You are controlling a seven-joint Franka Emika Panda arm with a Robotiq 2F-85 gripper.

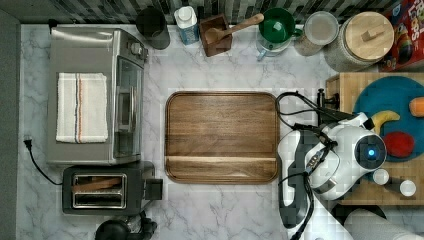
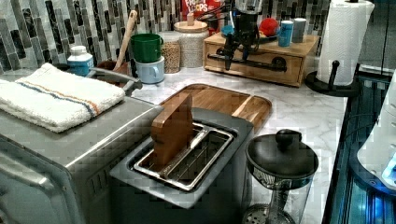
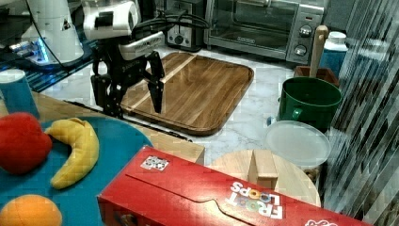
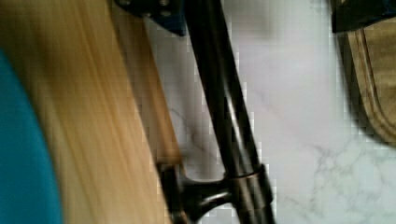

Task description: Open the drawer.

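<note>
Light bamboo-looking wood is what the drawer [image 2: 261, 63] is made of, sitting shut in a low box at the back of the marble counter [image 2: 303, 116] in the left view, between the oat jar [image 2: 192, 44] and the paper towel roll [image 2: 345, 39]. Its long black bar handle [image 2: 254, 62] runs sideways across the front, facing the walnut tray [image 2: 219, 100]. In the top view that handle's long axis runs up-down along the box's left edge.

Gripper [image 3: 134, 101] is right at it: in the right view the two black fingers [image 3: 156, 96] point down and are spread wide, not clamped on anything. Wrist view shows the handle bar [image 4: 224, 112] running lengthwise just beside the wood front, standoff post [image 4: 201, 193] visible.
</note>
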